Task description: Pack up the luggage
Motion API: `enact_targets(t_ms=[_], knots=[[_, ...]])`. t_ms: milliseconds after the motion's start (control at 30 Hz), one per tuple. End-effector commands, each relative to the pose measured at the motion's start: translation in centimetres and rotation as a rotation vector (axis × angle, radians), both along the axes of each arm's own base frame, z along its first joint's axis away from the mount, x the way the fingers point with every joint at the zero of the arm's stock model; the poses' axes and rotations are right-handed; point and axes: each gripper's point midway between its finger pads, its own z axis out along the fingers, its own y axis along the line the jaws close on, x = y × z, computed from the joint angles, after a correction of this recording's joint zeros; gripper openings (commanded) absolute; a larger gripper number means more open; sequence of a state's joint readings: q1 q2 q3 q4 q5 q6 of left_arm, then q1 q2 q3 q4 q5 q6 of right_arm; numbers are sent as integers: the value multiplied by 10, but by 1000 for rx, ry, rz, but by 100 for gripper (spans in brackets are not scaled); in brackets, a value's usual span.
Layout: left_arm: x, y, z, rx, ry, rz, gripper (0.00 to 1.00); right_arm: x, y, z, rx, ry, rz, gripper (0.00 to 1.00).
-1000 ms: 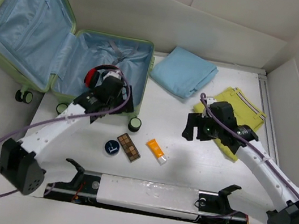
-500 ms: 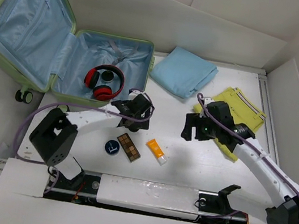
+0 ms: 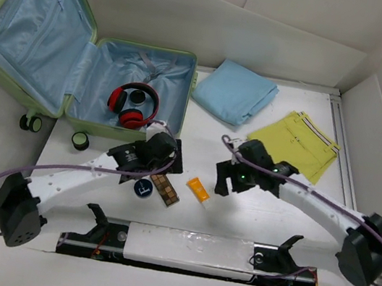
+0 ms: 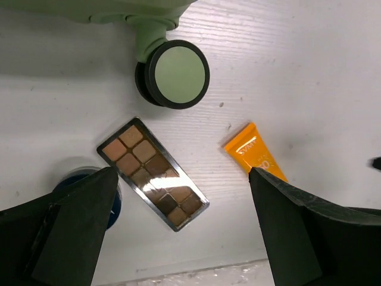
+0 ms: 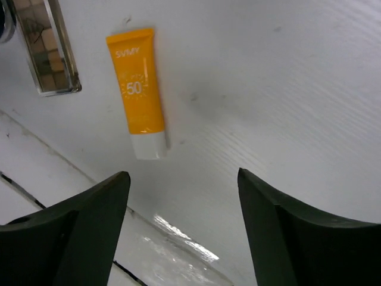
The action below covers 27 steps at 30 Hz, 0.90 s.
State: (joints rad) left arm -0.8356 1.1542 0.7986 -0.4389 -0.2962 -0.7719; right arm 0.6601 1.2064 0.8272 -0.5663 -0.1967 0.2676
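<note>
Jaws wide, the left gripper (image 4: 181, 176) hung over the palette (image 4: 152, 173) beside a wheel (image 4: 178, 74) of the luggage (image 3: 109, 63); the right gripper (image 5: 183, 176), also wide, over table (image 5: 268, 89) near the orange tube (image 5: 137, 101).

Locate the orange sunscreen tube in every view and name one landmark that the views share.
Top external: the orange plastic sunscreen tube lies just below the centre of the picture.
Left wrist: right of centre, its lower end hidden.
Right wrist: upper left, white cap pointing down.
Shared landmark: the rectangular brown eyeshadow palette, left of the tube in all three.
</note>
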Motion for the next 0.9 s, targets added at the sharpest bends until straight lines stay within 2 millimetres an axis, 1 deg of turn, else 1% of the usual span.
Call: enact_targets(t_ms=[0, 33, 67, 133, 167, 200, 233, 267, 300, 333, 367, 400, 433, 467, 500, 533, 567, 600, 633, 667, 700, 733, 767, 800, 833, 867], knots=[[-16, 16, 3, -21, 45, 73, 90, -4, 48, -2, 38, -42, 152, 82], [-18, 18, 4, -23, 50, 80, 90, 2, 56, 1, 19, -67, 163, 84], [-19, 19, 6, -32, 51, 91, 90, 4, 62, -14, -19, -47, 171, 85], [-20, 24, 10, -32, 66, 119, 90, 12, 72, -22, -56, -70, 169, 85], [-21, 27, 11, -23, 60, 126, 90, 12, 75, -30, -83, -64, 173, 83], [-20, 26, 18, -49, 57, 147, 90, 14, 73, -49, -125, -39, 167, 77], [-20, 32, 22, -36, 46, 171, 90, 16, 73, -58, -146, -31, 162, 75], [-16, 32, 35, -58, 22, 184, 90, 17, 74, -65, -156, -12, 153, 73], [-14, 35, 48, -86, -8, 208, 90, 14, 75, -79, -178, 10, 164, 68], [-11, 38, 59, -102, -36, 230, 90, 12, 74, -85, -188, 28, 156, 61], [-7, 40, 77, -140, -66, 246, 90, 11, 74, -90, -203, 35, 147, 51], [-4, 48, 91, -167, -102, 277, 89, 5, 73, -96, -215, 51, 149, 43], [-2, 51, 102, -193, -124, 287, 89, 8, 74, -96, -213, 43, 134, 36], [-2, 51, 110, -215, -141, 286, 88, 8, 74, -96, -213, 42, 134, 36], [-4, 56, 111, -212, -140, 297, 88, 9, 76, -95, -206, 36, 133, 36], [-6, 58, 111, -211, -139, 297, 88, 14, 82, -83, -178, 10, 131, 26], [-9, 61, 111, -210, -138, 297, 88, 16, 86, -75, -163, 6, 135, 19], [-15, 66, 95, -174, -98, 310, 88, 19, 90, -65, -148, -7, 134, 14], [-22, 67, 90, -194, -72, 319, 88, 27, 101, -43, -118, -35, 132, 12], [-26, 70, 83, -189, -58, 329, 88, 33, 107, -31, -105, -55, 140, 11], [-31, 69, 77, -206, -38, 324, 88, 37, 114, -18, -83, -65, 144, 11], [-38, 71, 63, -201, -10, 328, 88, 52, 132, 16, -26, -128, 148, 11], [-43, 72, 64, -246, -14, 339, 88, 61, 137, 31, -7, -146, 137, 11], [-48, 71, 61, -269, 2, 332, 88, 74, 146, 48, 26, -175, 136, 11], [-52, 75, 53, -260, 17, 343, 88, 78, 158, 62, 61, -182, 151, 11], [-56, 76, 49, -261, 32, 346, 88, 100, 176, 108, 146, -256, 141, 11]])
